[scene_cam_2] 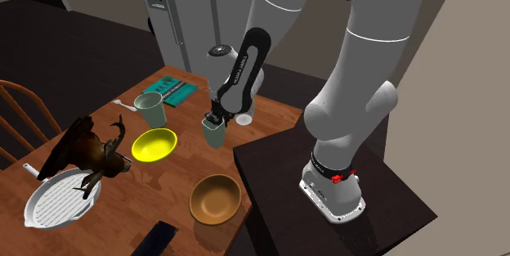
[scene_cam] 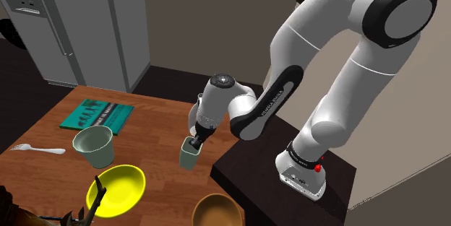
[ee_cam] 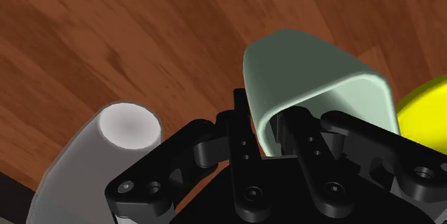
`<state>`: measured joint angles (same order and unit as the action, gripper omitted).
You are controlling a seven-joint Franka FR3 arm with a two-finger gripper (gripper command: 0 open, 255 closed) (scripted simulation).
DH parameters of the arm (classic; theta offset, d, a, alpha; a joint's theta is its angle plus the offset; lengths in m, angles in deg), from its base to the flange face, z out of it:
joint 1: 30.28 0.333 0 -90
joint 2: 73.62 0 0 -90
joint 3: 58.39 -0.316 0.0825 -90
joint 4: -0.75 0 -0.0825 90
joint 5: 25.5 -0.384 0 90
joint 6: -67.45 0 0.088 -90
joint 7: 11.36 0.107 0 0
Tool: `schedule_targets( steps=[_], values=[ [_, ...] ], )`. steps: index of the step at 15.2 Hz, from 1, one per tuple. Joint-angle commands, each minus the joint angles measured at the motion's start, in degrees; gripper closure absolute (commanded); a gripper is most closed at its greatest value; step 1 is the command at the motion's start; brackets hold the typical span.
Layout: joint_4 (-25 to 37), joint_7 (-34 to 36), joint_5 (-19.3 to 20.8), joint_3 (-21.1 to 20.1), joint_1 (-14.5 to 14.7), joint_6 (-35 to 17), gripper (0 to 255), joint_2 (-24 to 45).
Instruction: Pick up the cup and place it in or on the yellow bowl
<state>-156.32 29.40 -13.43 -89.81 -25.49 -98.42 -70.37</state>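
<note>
Arm (scene_cam: 340,80), white with dark joints, rises from a dark box stand (scene_cam: 253,167) at the shoulder view's lower right and bends down over a brown wooden tabletop (scene_cam: 155,127). Grey double-door refrigerator (scene_cam: 87,22) stands beyond the tabletop's far end. Wooden spindle-back chair (scene_cam_2: 24,111) stands at the second exterior view's left edge. Dark brown horned figure (scene_cam_2: 82,144) lies partly over a white ribbed round pan (scene_cam_2: 49,205).

Empty brown bowl (scene_cam_2: 216,199) sits near the stand. The yellow bowl (scene_cam: 126,185), shallow and empty, lies between the brown bowl and a larger pale green cup (scene_cam: 94,147), which stands upright just beside a teal book (scene_cam: 96,115).

The small pale green cup (scene_cam: 189,158) stands upright near the tabletop's edge by the stand, apart from the yellow bowl and to its right in the shoulder view. Whether its base rests on the wood cannot be told. The all-black gripper (ee_cam: 265,119) is clenched on this cup's wall: one finger reaches inside the rim, the other presses the outside.

A white cylinder (ee_cam: 129,126) lies on its side just beside the gripped cup. A white fork (scene_cam: 40,149) lies near the larger cup. A flat black object (scene_cam_2: 159,236) lies at the tabletop's near edge in the second exterior view.
</note>
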Motion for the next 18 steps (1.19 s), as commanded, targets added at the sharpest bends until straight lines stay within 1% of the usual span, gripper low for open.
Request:
schedule_targets(
  steps=[1,3,5,7,10,15,16,18],
  values=[
    [-0.24,-4.12,-5.77,-1.77,-0.55,1.72,255,-2.45],
    [-0.33,-7.5,-10.43,-2.37,-0.16,3.58,255,-4.86],
    [-0.29,-10.18,-14.14,-2.26,0.7,5.57,255,-7.18],
    [-0.16,-12.25,-17.0,-1.87,1.62,7.63,255,-9.38],
    [0.18,-14.51,-20.09,-1.05,2.9,10.79,255,-12.49],
    [1.04,-16.85,-23.2,0.37,4.52,16.08,255,-17.18],
    [1.05,-16.85,-23.19,0.4,4.55,16.11,255,-17.2],
    [5.27,-12.98,-20.01,-1.71,3.32,17.06,255,-13.88]
  ],
)
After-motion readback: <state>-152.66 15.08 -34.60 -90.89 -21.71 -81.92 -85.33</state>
